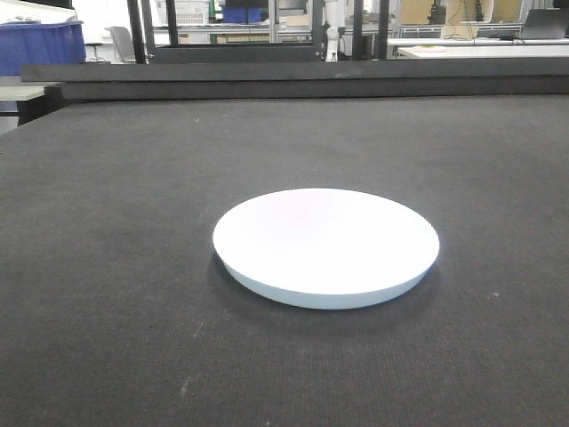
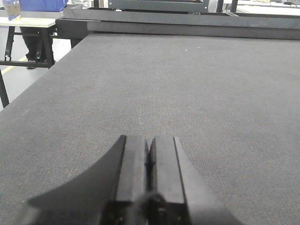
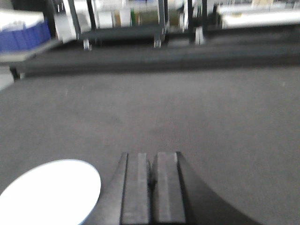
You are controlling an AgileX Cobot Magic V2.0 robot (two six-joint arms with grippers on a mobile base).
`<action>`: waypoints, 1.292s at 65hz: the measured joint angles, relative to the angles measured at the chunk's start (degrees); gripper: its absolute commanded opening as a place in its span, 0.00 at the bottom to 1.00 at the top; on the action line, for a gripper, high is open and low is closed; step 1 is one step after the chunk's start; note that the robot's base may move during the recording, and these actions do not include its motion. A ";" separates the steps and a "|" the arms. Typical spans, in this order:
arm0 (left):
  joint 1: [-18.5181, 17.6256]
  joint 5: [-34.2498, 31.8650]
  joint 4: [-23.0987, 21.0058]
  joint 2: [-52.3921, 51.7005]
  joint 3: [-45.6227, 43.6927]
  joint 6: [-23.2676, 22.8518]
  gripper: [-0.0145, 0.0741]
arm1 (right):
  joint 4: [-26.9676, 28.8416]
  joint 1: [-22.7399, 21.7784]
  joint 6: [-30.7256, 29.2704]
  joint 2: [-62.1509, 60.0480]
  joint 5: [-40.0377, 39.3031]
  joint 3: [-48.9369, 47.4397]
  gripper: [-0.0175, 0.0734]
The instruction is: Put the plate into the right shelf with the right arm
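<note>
A plain white round plate point(image 1: 325, 245) lies flat on the dark grey table mat point(image 1: 124, 222), near the middle of the front view. In the right wrist view the plate point(image 3: 49, 192) shows at the lower left, just left of my right gripper point(image 3: 151, 154), which is shut with nothing between its fingers and does not touch the plate. My left gripper point(image 2: 149, 138) is also shut and empty, low over bare mat, with no plate in its view. The right shelf is out of view.
A raised dark ledge point(image 1: 293, 76) runs along the table's far edge. Beyond it stand dark-framed racks point(image 1: 231, 31), a blue bin point(image 1: 40, 44) at the far left and white benches point(image 1: 480, 49). The table's left edge point(image 2: 42, 77) drops to the floor beside a side table point(image 2: 28, 21).
</note>
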 measured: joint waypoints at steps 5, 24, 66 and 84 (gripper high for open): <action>0.00 0.00 0.00 0.00 0.00 0.00 0.11 | 2.49 0.89 -2.90 6.95 7.42 -6.30 0.25; 0.00 0.00 0.00 0.00 0.00 0.00 0.11 | 14.98 2.14 -16.92 35.86 22.52 -20.60 0.25; 0.00 0.00 0.00 0.00 0.00 0.00 0.11 | 12.76 15.47 -17.91 80.74 14.14 -33.14 0.79; 0.00 0.00 0.00 0.00 0.00 0.00 0.11 | 12.76 15.22 -17.91 85.58 13.55 -34.98 0.84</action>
